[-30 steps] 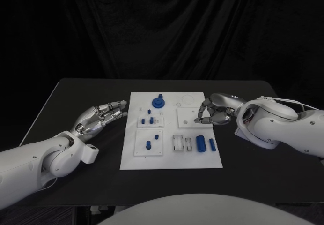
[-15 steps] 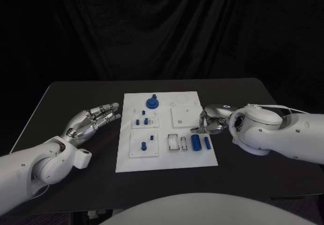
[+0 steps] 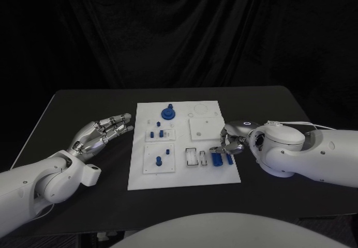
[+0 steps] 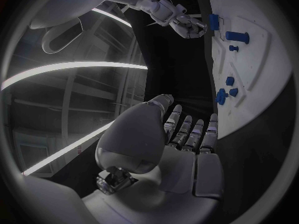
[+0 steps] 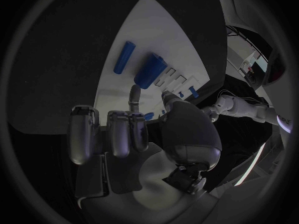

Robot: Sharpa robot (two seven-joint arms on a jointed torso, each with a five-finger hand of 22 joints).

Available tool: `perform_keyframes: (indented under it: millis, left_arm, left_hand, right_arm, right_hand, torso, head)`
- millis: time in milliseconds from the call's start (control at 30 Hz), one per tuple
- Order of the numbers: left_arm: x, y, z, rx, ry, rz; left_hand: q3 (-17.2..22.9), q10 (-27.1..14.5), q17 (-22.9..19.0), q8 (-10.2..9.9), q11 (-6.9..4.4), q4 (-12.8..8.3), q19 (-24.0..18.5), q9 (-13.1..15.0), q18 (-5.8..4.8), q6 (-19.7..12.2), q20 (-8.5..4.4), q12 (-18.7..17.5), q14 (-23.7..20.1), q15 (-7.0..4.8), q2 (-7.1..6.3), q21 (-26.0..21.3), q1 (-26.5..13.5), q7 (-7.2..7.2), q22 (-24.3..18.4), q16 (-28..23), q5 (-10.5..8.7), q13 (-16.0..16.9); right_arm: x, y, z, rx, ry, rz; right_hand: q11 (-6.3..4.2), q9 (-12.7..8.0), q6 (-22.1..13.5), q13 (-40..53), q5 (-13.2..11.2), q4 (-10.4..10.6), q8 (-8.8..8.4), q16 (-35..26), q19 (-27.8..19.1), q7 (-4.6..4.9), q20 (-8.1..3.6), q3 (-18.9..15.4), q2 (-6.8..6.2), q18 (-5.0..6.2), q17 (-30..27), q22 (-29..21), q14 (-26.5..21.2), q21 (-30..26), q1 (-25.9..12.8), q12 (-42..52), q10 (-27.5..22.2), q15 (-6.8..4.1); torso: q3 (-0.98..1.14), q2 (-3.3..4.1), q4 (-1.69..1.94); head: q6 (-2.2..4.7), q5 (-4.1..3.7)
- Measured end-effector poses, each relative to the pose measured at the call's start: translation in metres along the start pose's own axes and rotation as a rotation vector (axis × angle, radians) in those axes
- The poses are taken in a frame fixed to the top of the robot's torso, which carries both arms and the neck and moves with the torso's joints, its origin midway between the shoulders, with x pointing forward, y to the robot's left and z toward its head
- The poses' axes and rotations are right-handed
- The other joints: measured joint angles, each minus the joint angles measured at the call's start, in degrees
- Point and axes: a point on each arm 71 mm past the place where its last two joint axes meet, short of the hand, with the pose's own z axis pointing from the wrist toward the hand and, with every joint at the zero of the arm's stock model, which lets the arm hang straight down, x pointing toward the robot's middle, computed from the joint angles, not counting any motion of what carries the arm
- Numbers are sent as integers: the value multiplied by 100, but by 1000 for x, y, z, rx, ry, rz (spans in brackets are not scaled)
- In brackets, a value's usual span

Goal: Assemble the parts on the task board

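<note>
The white task board (image 3: 184, 173) lies mid-table, also seen in the wrist views (image 4: 249, 59) (image 5: 143, 40). A blue gear piece (image 3: 168, 112) stands at its far end, and small blue pegs (image 3: 156, 134) stand in the left plates. A thick blue cylinder (image 3: 217, 158) (image 5: 149, 70) and a thin one (image 3: 229, 158) (image 5: 123, 57) lie at the near right. My right hand (image 3: 233, 142) (image 5: 137, 129) hovers at the far end of the thick cylinder. Most of its fingers are curled, while thumb and one finger reach out apart, holding nothing. My left hand (image 3: 101, 135) (image 4: 187, 144) is flat and open, left of the board.
Two clear rectangular slots (image 3: 197, 156) sit just left of the cylinders. A square white plate (image 3: 205, 128) lies beyond my right hand. Bare black table (image 3: 89, 103) surrounds the board on all sides.
The camera shifted early on. My right hand has drawn back from the square white plate toward the near side, ending over the thick cylinder's far end. The left hand has held still.
</note>
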Motion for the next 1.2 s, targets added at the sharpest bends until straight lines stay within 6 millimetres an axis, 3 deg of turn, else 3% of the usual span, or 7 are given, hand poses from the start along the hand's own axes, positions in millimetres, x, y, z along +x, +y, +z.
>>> perform_keyframes:
  millis: [300, 567, 867, 967, 1200]
  left_arm:
    - [0, 0, 0, 0, 0, 0]
    - [0, 0, 0, 0, 1, -1]
    - [0, 1, 0, -1, 1, -1]
    - [0, 1, 0, -1, 1, -2]
    - [-1, 1, -1, -2, 1, -2]
  left_hand:
    - [16, 0, 5, 0, 0, -16, 0, -1, 0, 20, 0, 7, 0, 0, 25, 0, 25, -20, 0, 24, 23, 0]
    - [16, -21, 5, 0, 21, -16, 0, -1, 0, 20, 0, 8, 0, 0, 25, 0, 25, -20, 1, 24, 23, 1]
    - [16, -21, 5, 0, 21, -16, 0, -1, 0, 20, 0, 7, 0, 0, 25, 0, 25, -20, 1, 23, 23, 1]
    - [18, -21, 4, 0, 21, -18, 0, -2, 0, 20, 0, 7, 0, 0, 25, 0, 25, -20, 1, 23, 23, 1]
    - [32, -21, 4, 0, 21, -32, 0, -2, 0, 20, 0, 7, 0, 0, 25, 0, 25, -20, 1, 23, 45, 1]
  right_arm:
    - [9, 0, 2, 18, 33, -23]
    - [14, 1, 6, 24, 49, -38]
    - [20, 3, 13, 24, 61, -41]
    - [24, 3, 14, 23, 70, -40]
    - [27, 5, 18, 14, 80, -22]
  right_hand:
    - [0, -60, 24, -1, -70, -1, -183, 0, 0, 24, 0, 1, -30, 1, -1, 0, 0, 2, -30, 0, 0, 0]
    - [0, -128, 88, -1, 75, -13, -422, -48, 0, 56, 0, 49, -30, 1, -1, 0, 0, 2, -29, 0, 0, 0]
    - [0, -174, 109, -2, 141, -30, -563, -48, 0, 77, 0, 92, 62, 1, -1, -1, 0, 2, 18, 0, 0, 0]
    - [0, -199, 183, -2, 325, -46, -666, -48, 0, 70, 0, 156, 112, 1, -1, -1, 0, 2, 174, 0, -1, 0]
    - [1, -190, 295, -2, 1436, -261, -859, -48, 0, 80, 0, 371, 28, 1, -2, -1, 0, 2, 746, 0, -1, 2]
  torso:
    - [-1, -9, 3]
    - [-4, -11, 3]
    - [-3, -12, 3]
    - [-1, -12, 4]
    - [-1, -11, -3]
  head:
    - [0, -1]
    - [0, -2]
    - [0, 3]
    - [0, 9]
    - [0, 36]
